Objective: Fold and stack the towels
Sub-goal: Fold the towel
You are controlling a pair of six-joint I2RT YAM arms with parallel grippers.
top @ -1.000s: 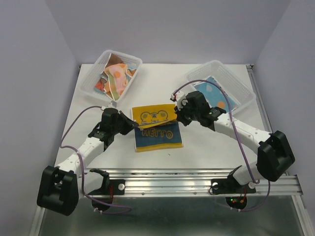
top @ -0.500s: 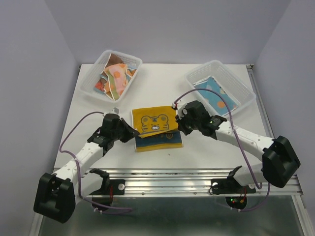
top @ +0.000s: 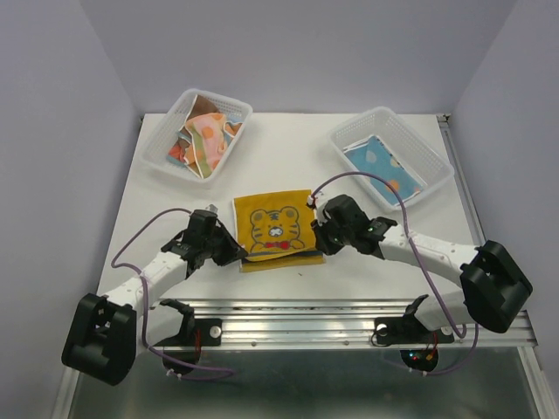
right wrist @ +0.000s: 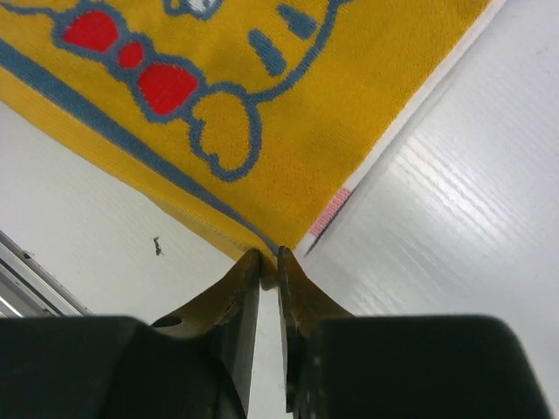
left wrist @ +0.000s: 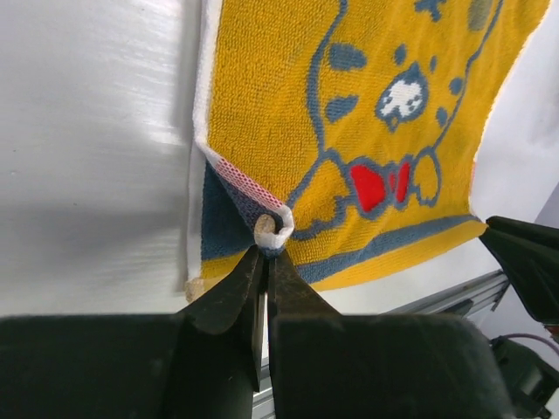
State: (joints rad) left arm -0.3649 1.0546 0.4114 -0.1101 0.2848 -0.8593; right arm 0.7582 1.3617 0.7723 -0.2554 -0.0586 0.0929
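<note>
The mustard yellow towel (top: 275, 229) with the tiger print lies folded in half near the table's front edge, face up. My left gripper (top: 238, 255) is at its near left corner. In the left wrist view the left gripper (left wrist: 268, 249) is shut on a white-edged corner of the yellow towel (left wrist: 367, 105). My right gripper (top: 316, 244) is at the near right corner. In the right wrist view the right gripper (right wrist: 269, 260) has its jaws a narrow gap apart, their tips just at the corner of the yellow towel (right wrist: 262, 87).
A clear basket (top: 175, 113) at the back left holds several crumpled towels (top: 203, 140). Another clear basket (top: 419, 144) at the back right holds a flat light blue towel (top: 377, 164). A metal rail (top: 349, 310) runs along the near edge.
Both grippers have drawn the towel's far edge toward the near edge, covering the blue lettered side. The right jaws have parted slightly; the left stays shut.
</note>
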